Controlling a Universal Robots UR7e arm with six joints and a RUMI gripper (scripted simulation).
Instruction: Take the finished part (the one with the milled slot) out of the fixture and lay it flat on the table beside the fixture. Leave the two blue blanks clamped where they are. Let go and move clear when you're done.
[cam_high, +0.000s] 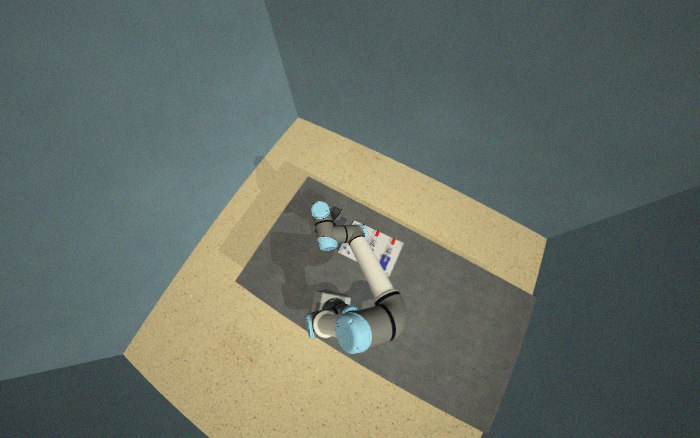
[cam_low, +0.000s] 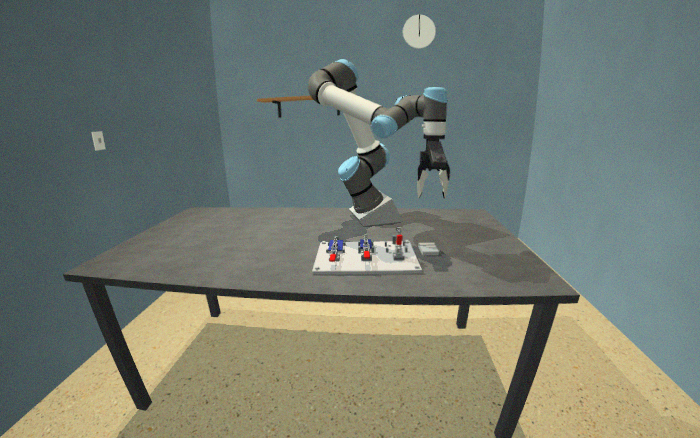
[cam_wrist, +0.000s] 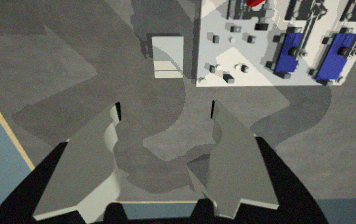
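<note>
The finished part (cam_low: 428, 249) (cam_wrist: 168, 50), a pale grey block with a slot line near one end, lies flat on the table (cam_low: 232, 247) beside the white fixture plate (cam_low: 351, 266) (cam_wrist: 265, 79), a small gap apart. Two blue blanks (cam_wrist: 285, 64) (cam_wrist: 332, 64) sit clamped on the plate. The third station, nearest the finished part, holds no part, and its red-handled clamp (cam_low: 399, 240) stands open. My gripper (cam_low: 432, 196) (cam_wrist: 166, 102) is open and empty, pointing down high above the table. In the top view its fingers are mostly hidden by the arm.
Low pins (cam_wrist: 251, 39) stand on the plate at the third station. Red clamp handles (cam_low: 332, 257) (cam_low: 366, 254) lie low at the other two stations. The arm's base block (cam_low: 382, 216) stands behind the fixture. A wall shelf (cam_low: 283, 99) is at the back.
</note>
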